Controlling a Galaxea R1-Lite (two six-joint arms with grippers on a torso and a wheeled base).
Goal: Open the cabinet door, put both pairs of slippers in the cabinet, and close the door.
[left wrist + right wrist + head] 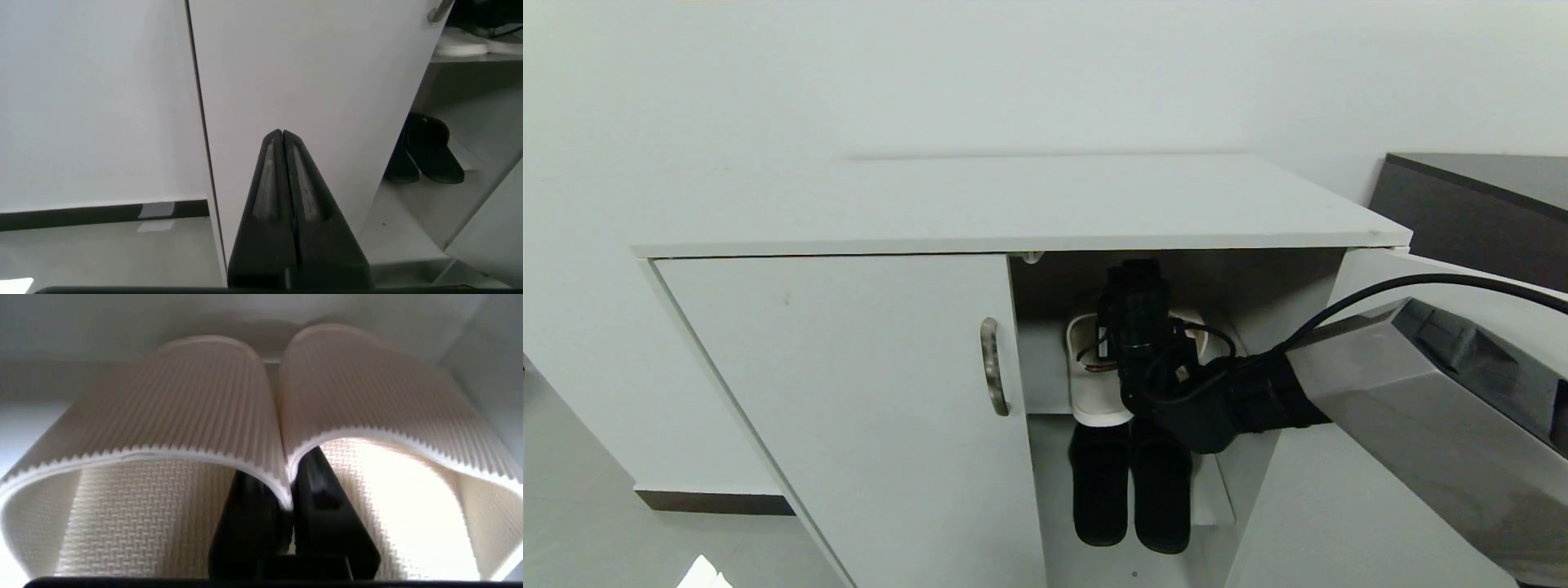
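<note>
- White wall (1013, 73) is backing the cabinet (1013, 204); its left door (849, 392) is standing shut and its right door (1368, 278) is hanging open.
- We are holding the white slippers (163, 416) at the upper shelf (1041, 404), heels projecting past its edge; the right gripper (282, 498) is pinching their adjoining straps between its fingers.
- Black slippers (1131, 490) are lying paired on the lower shelf (1213, 498).
- Our left gripper (282, 188) is hanging beside the shut door, fingers pressed together.
- We are judging that the pair needs pushing deeper and settling flat before release, so the door is not fouling the heels.
- Straps are showing fine ribs and saw-toothed edges; insoles, an embossed weave; cabinet panels, smooth and matt.
</note>
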